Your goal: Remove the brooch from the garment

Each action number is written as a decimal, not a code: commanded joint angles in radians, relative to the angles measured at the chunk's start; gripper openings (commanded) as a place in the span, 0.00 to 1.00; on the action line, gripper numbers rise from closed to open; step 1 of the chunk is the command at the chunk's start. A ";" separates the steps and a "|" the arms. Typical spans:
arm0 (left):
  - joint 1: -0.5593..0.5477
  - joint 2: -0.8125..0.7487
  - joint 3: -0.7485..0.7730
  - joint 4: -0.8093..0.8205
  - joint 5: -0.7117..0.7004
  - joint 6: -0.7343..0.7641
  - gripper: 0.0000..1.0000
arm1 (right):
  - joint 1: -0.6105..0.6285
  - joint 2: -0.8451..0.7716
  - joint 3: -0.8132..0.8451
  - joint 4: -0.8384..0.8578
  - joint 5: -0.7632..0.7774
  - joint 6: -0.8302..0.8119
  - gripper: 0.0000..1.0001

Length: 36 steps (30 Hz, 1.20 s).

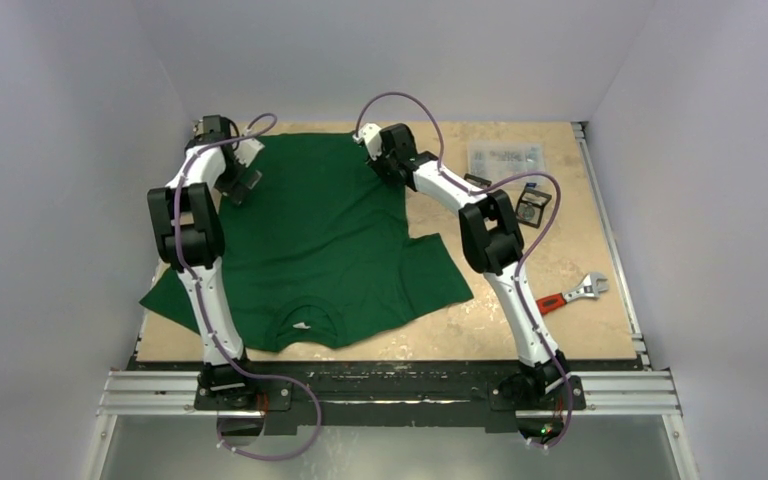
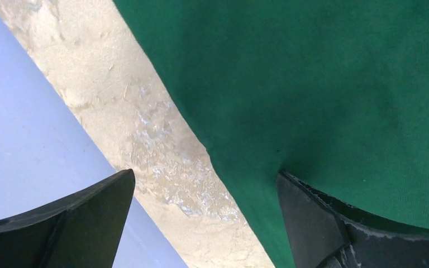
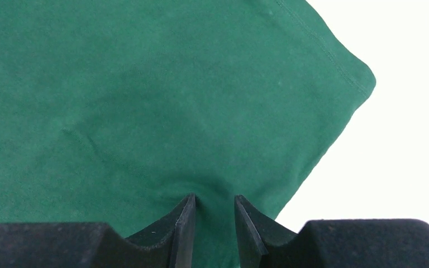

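T-shirt (image 1: 320, 240) lies spread on worktop (image 1: 600, 230); jaws of right gripper (image 3: 215, 199) stand a little apart over its cloth near one o'clock, while those of left gripper (image 2: 205, 174) gape at eleven.

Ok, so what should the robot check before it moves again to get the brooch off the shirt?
1. Brooch spotted: cannot tell. No view shows it on the T-shirt.
2. Right pincer has cloth: not ok. Its jaws stand a little apart over the cloth by the far right hem corner.
3. Left pincer ready: ok. It is wide open across the shirt's far left edge, one side above cloth, the other above bare table.
4. Left pincer holding cloth: not ok. It grips nothing.
5. Nothing in the way: ok. The wrench lies off to the right, apart from the shirt.
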 commanded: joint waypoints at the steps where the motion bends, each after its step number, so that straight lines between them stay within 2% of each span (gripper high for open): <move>1: -0.004 0.061 0.059 0.022 -0.043 0.051 1.00 | -0.001 0.039 0.057 0.022 0.063 -0.053 0.35; 11: -0.003 0.147 0.148 0.013 -0.065 0.075 1.00 | 0.000 0.060 0.085 0.033 0.087 -0.082 0.38; 18: 0.005 0.129 0.240 -0.016 -0.018 -0.007 1.00 | 0.008 0.003 0.116 0.018 0.057 -0.076 0.55; 26: 0.002 -0.139 0.230 -0.058 0.148 -0.146 1.00 | 0.019 -0.165 0.147 -0.008 0.026 -0.019 0.80; 31: 0.007 -0.362 0.084 -0.097 0.267 -0.212 1.00 | 0.024 -0.341 0.057 -0.125 -0.061 -0.009 0.97; 36: 0.045 -0.567 -0.075 -0.216 0.412 -0.299 1.00 | 0.026 -0.523 -0.098 -0.295 -0.223 0.030 0.99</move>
